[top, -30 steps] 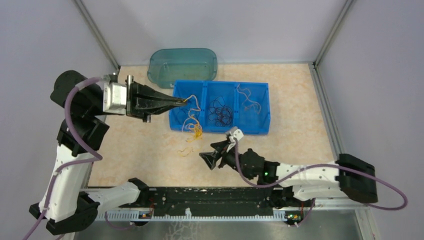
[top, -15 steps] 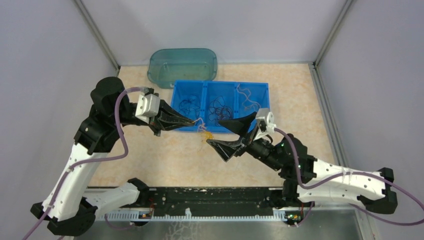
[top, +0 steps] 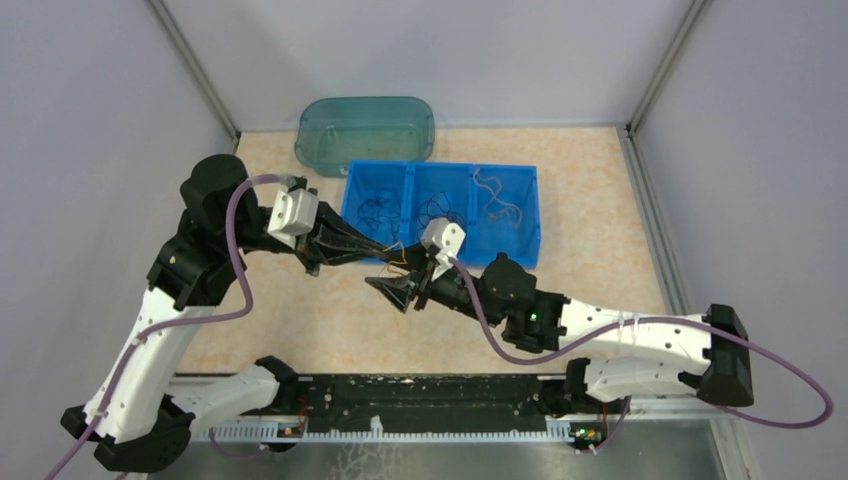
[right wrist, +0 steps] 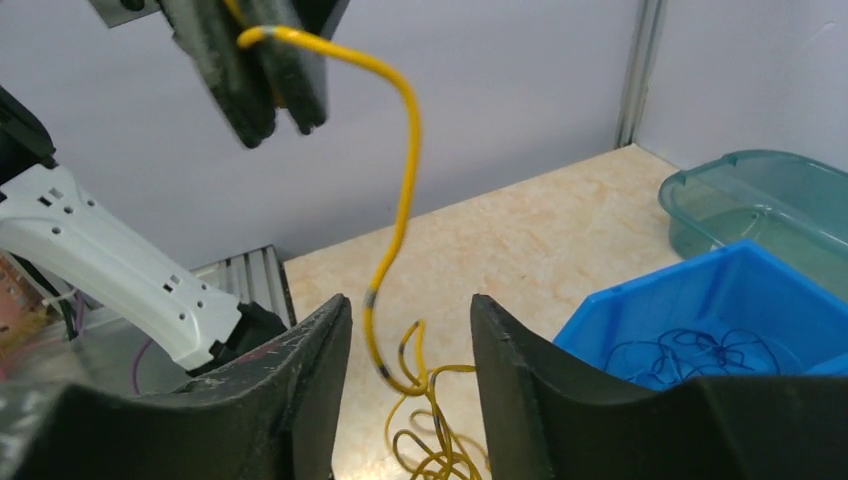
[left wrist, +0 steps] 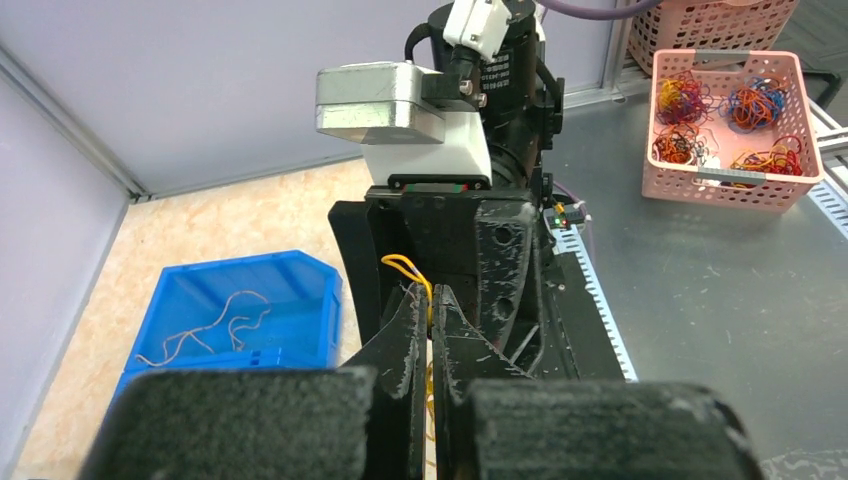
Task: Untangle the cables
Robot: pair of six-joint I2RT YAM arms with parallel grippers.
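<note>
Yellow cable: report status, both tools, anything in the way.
Left tool shut on yellow cable, holding it up. Right tool open, jaws either side of the hanging strand. Lower end hangs clumped above table; blue bin close alongside.

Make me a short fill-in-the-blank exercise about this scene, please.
The left claw is shut on a ___ cable.
The right claw stands ___ around that cable.
The blue bin has ___ compartments.
Missing words: yellow; open; three.
</note>
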